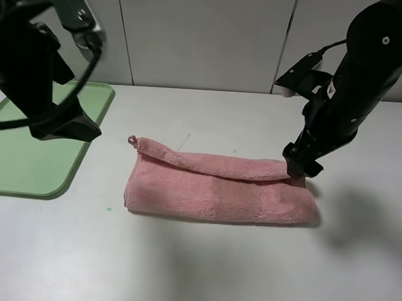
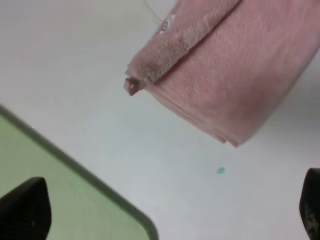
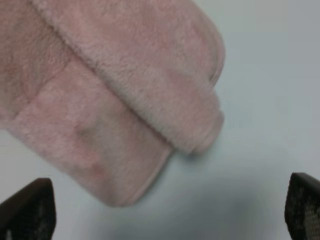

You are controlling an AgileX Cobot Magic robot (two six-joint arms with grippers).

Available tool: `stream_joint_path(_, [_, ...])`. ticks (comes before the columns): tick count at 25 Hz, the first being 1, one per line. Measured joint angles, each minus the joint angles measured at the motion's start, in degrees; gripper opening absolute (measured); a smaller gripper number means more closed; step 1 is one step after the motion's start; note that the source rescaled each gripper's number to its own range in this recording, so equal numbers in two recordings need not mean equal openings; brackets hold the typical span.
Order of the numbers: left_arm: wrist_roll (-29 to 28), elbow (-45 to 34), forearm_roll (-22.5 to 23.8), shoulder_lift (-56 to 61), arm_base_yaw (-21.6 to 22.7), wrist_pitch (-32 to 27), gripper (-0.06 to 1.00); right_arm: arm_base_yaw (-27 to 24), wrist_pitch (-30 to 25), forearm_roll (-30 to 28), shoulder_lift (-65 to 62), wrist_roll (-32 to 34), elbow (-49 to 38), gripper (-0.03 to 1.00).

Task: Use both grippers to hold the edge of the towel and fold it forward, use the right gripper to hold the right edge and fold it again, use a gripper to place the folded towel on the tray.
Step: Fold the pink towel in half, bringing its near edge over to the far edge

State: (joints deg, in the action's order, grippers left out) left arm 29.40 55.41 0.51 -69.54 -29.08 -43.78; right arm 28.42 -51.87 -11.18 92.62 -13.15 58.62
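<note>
A: Status?
B: First fold judged done: towel (image 1: 222, 189) lies as a strip mid-frame, apart from the tray (image 1: 23, 160) at left. Second fold and placing remain. Jaws of left gripper (image 1: 66, 125) and right gripper (image 1: 302, 167) are seen apart, nothing held.

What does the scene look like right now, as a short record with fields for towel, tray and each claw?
towel: pink, folded into a long strip, lying on the table
tray: light green, left of the towel, towel not on it
left claw: open, holding nothing, by the tray's corner
right claw: open, holding nothing, at the towel's right end
</note>
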Motion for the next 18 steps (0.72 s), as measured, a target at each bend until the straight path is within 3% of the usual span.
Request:
stream_joint_path(11, [-11.14, 0.00, 0.00, 21.06, 0.00, -9.87, 1.00, 0.00, -2.45, 10.86, 0.00, 2.22, 0.00, 1.00])
stream_joint_path(18, [-16.01, 0.00, 0.00, 34.79, 0.00, -19.15, 1.00, 0.00, -2.45, 12.74, 0.00, 2.29, 0.00, 1.00])
